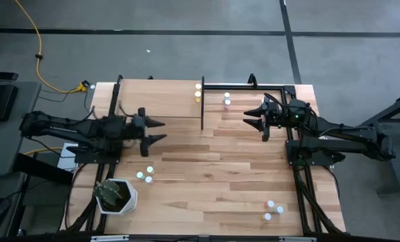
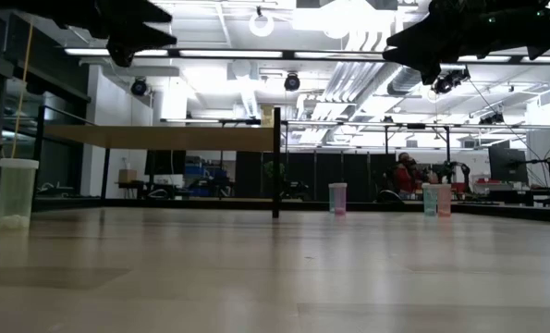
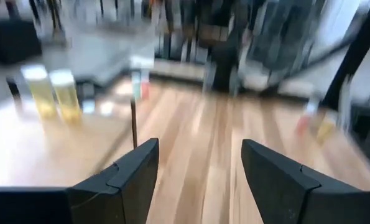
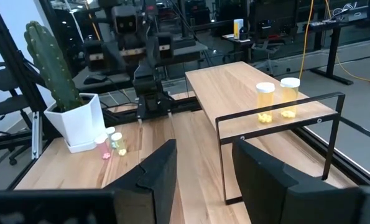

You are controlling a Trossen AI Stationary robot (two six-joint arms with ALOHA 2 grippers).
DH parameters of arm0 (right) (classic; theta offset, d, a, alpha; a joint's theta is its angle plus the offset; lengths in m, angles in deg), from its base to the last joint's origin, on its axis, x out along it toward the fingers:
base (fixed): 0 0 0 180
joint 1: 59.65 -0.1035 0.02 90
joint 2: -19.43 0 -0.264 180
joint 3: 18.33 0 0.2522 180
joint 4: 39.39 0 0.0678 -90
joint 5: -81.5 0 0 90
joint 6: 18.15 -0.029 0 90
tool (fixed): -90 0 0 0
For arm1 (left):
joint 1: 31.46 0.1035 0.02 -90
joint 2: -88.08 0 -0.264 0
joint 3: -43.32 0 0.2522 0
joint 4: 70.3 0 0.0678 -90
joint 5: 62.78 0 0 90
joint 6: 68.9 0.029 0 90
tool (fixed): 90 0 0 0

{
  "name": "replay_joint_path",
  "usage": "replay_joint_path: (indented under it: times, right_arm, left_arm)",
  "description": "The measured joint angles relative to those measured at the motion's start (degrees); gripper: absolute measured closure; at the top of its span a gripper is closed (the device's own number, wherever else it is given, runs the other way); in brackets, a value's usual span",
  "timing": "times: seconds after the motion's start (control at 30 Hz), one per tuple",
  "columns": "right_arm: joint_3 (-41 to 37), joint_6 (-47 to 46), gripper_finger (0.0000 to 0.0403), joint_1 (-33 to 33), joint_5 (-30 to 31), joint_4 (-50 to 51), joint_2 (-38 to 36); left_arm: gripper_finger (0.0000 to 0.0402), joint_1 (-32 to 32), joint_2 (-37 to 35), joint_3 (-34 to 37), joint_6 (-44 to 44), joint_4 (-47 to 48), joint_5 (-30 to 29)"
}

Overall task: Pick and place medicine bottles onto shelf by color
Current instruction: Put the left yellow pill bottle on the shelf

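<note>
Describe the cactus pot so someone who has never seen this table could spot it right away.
Start at the shelf along the table's far edge, then go to the opposite near corner on the left arm's side. There stands a white pot holding a green cactus, beside three small bottles; it is much bigger than any bottle.

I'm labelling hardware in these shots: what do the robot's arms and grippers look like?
Both arms are dark, nearly black, jointed links. The left gripper and right gripper each end in two pointed, wedge-shaped matte black fingers. A small green light glows on the right arm's wrist. No markings are discernible on the arms, but cables loop over both wrists.
</note>
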Motion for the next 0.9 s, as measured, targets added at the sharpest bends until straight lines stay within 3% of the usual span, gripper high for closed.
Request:
replay_joint_path:
  times: [0.17, 0.33, 0.57, 0.9]
  right_arm:
    - [0.00, 0.00, 0.0256, 0.00, 0.76, -0.02, 0.00]
    - [0.00, -1.30, 0.0256, 0.00, 5.07, 0.33, 0.00]
    - [0.00, -5.42, 0.0256, 0.00, 8.94, 3.62, 0.01]
    - [0.00, -4.96, 0.0256, 0.00, 9.18, 4.83, 0.09]
  left_arm:
    - [0.0181, -4.36, 12.14, -10.79, -5.99, 20.18, -3.39]
    - [0.0180, -7.52, 23.39, -19.96, -16.31, 38.38, -0.89]
    - [0.0160, -10.29, 31.11, -23.58, -27.63, 43.29, 9.97]
    - [0.0140, -10.60, 35.03, -23.56, -52.50, 57.52, 9.13]
